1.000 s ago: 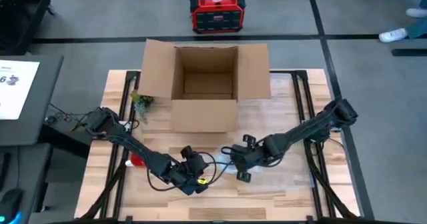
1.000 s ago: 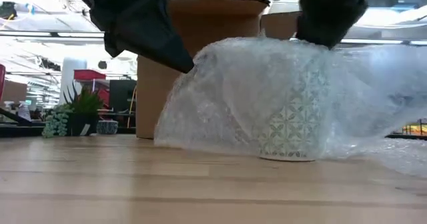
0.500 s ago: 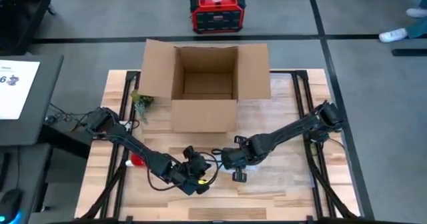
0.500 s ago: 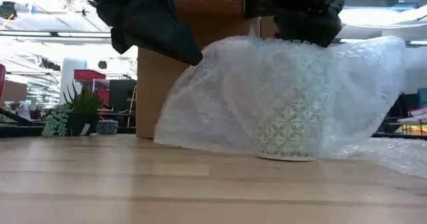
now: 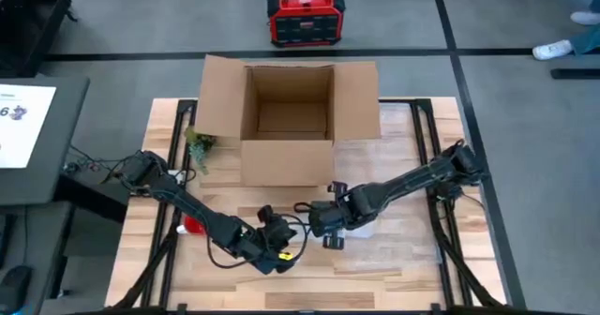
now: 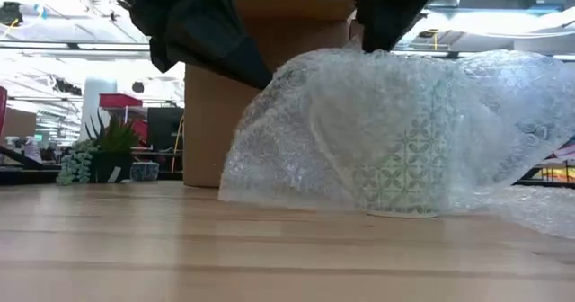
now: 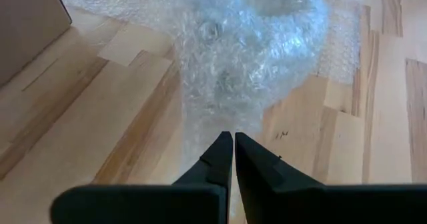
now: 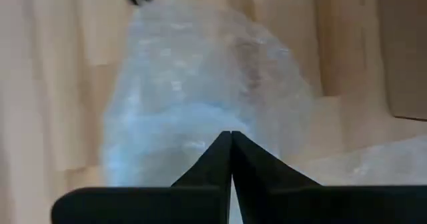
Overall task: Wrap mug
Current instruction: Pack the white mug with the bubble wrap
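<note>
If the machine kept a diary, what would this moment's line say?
stage: wrapping | mug: upright on table, under bubble wrap | left gripper: shut on bubble wrap | right gripper: shut, empty

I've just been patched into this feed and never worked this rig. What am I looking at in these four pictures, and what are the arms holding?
Two dark robot arms work at a wooden table. One picture looks straight down, one sits at table height, and two ride on the wrists. The left gripper is pinched shut on the bubble wrap, which is draped over a patterned mug; the right gripper is shut and empty. Behind stands an open cardboard box, with a small plant to its left.
</note>
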Robot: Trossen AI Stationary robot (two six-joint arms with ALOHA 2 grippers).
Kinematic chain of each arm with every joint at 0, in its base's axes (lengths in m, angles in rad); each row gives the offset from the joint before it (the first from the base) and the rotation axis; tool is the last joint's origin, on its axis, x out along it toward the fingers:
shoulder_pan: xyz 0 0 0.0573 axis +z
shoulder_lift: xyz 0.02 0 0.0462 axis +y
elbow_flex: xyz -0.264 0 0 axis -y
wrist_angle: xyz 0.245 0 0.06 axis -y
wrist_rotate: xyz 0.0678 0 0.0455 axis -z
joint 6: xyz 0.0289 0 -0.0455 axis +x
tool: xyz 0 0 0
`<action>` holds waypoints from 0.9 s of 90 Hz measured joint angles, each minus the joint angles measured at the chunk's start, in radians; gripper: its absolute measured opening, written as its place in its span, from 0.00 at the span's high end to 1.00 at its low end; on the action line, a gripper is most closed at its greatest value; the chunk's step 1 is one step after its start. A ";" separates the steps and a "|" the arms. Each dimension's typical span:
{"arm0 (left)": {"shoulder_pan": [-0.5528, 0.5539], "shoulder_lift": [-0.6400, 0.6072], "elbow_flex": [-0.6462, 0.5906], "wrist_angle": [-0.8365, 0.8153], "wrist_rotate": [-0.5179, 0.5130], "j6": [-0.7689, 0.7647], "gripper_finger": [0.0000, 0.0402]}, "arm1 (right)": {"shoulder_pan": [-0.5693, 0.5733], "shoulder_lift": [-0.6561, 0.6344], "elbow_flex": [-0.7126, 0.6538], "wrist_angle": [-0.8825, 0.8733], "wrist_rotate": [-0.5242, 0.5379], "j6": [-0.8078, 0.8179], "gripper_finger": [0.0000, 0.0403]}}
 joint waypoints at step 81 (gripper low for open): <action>-0.002 0.000 0.000 0.003 -0.003 0.003 1.00 | 0.055 -0.119 0.046 -0.009 -0.107 -0.037 1.00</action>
